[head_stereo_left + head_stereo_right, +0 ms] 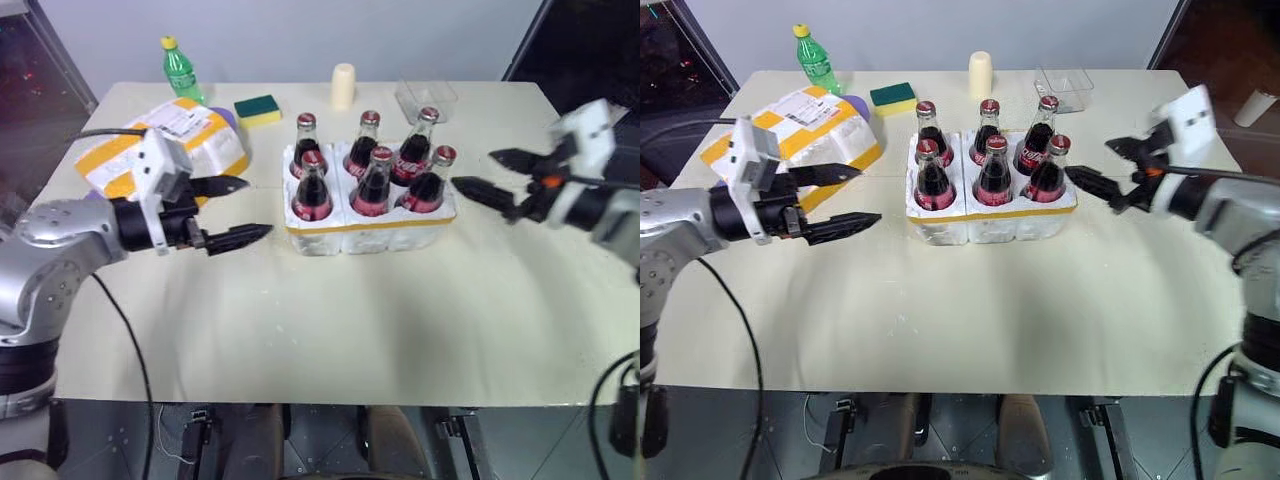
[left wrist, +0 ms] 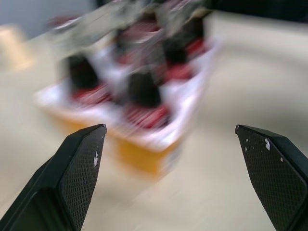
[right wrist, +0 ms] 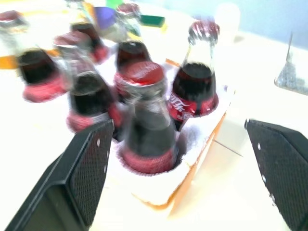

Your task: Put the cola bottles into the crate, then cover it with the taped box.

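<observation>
All six cola bottles (image 1: 372,170) stand upright in the crate (image 1: 370,228), one to a well, in two rows of three, dark cola under red caps with red labels at their bases. The crate is a low white foam tray with a yellow tape band along its side, resting flat near the middle of my table (image 1: 330,330). The taped box (image 1: 165,150) lies apart, off to my left of the crate: white foam crossed by wide yellow bands, a white shipping label facing up.
</observation>
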